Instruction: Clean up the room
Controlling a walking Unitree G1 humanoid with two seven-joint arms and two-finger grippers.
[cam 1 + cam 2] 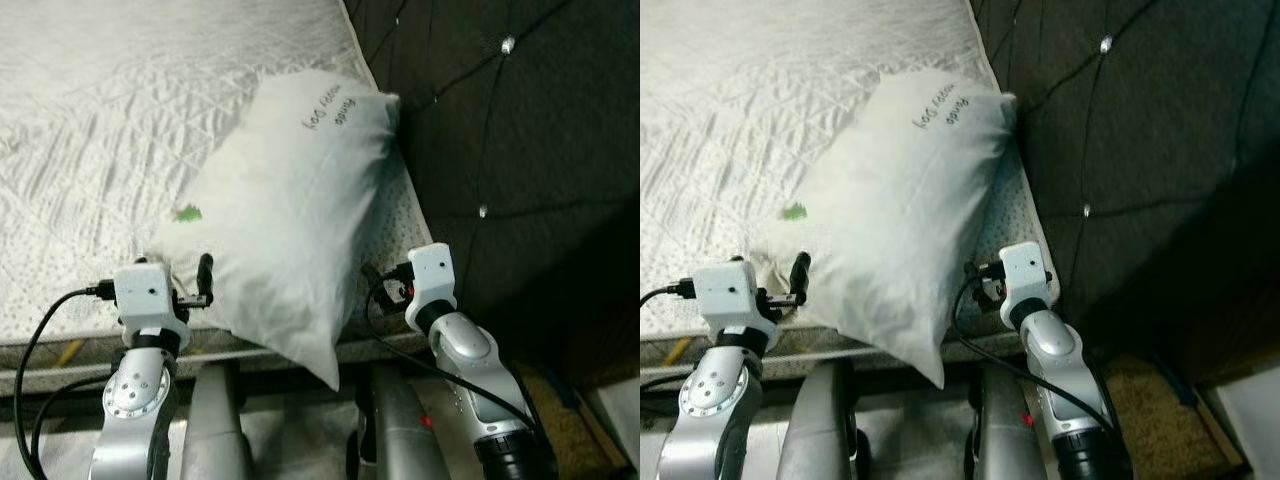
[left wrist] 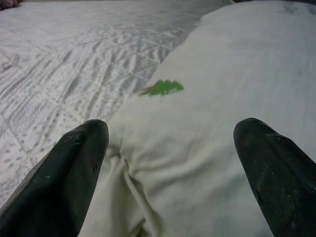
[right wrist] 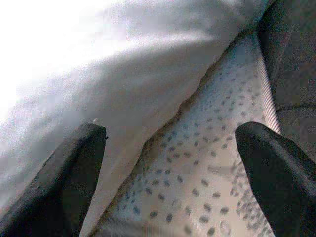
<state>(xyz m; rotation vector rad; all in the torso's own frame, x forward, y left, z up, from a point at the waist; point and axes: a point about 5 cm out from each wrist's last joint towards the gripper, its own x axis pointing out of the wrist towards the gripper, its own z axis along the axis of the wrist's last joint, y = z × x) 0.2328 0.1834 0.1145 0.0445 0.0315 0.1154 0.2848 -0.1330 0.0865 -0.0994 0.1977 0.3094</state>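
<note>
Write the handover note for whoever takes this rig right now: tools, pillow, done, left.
Left tool: open, fingers astride the pillow's near left corner, by its small green mark.
Right tool: open, at the pillow's right edge, over the dotted mattress strip beside the dark headboard.
Pillow: lies askew on the mattress, one corner hanging over the bed's near edge.
Done: both tools placed at the pillow.
Left: grip it, probably square it against the headboard.
</note>
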